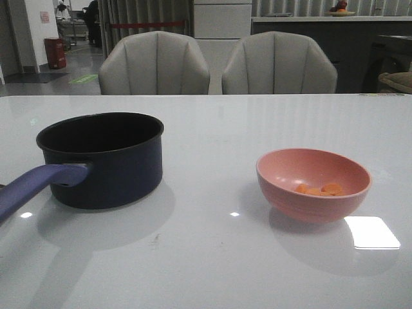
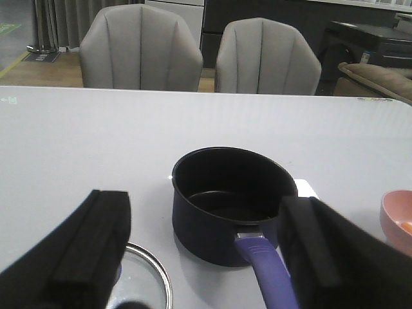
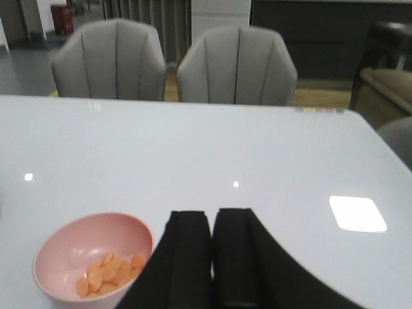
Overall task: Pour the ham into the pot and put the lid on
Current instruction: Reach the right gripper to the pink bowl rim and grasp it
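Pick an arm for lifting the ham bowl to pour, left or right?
Right. The pink bowl with the ham sits just beside the right gripper, which is shut and empty. The left gripper is open over by the pot and lid.

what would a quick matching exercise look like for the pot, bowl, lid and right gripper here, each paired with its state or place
Things:
1. pot
2. pink bowl
3. lid
4. right gripper

States:
a. holds the ham
b. fingers nearly together
c. empty, black inside
d. flat on the table beside the pot, under the left gripper

Pairs: 1-c, 2-a, 3-d, 4-b
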Action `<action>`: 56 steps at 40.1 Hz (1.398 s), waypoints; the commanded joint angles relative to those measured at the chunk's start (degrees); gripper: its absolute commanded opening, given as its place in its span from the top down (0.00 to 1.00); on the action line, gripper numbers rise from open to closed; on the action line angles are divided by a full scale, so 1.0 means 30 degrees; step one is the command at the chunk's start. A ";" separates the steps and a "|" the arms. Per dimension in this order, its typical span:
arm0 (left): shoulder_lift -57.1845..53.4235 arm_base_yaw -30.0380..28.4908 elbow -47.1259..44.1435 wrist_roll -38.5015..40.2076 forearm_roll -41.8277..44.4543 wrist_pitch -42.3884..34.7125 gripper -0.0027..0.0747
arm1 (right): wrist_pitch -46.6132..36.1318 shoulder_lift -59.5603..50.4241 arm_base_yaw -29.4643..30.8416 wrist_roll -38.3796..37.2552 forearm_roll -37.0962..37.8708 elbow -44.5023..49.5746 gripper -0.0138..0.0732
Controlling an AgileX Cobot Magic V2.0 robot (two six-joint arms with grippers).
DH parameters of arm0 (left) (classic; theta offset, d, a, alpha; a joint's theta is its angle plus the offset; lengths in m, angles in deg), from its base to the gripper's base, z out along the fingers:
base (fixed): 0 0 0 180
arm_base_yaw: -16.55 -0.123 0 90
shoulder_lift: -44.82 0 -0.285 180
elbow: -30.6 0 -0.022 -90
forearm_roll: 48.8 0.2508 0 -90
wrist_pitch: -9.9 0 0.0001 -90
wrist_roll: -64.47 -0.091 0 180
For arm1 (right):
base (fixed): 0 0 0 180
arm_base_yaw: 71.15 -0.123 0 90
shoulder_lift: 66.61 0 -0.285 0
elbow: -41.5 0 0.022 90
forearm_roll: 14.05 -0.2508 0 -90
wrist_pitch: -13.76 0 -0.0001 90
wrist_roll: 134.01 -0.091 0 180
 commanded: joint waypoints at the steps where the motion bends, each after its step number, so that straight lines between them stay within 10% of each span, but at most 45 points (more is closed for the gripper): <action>1: 0.0185 0.0164 0.0539 0.0014 0.0039 -0.1354 0.31 | -0.0355 0.1620 0.0117 0.0210 0.0023 -0.1009 0.66; 10: 0.0185 0.0164 0.0539 0.0014 0.0039 -0.1354 0.31 | -0.0543 0.3299 0.0117 0.0157 -0.0842 -0.1023 0.64; 23: 0.0185 0.0164 0.0539 0.0014 0.0039 -0.1552 0.31 | -0.0237 0.8912 0.0101 0.0157 -0.2134 -0.3218 0.26; 56: 0.0185 0.0164 0.0539 0.0014 0.0039 -0.1643 0.31 | 0.3044 2.6247 0.0014 0.2580 -0.8979 -1.1624 0.26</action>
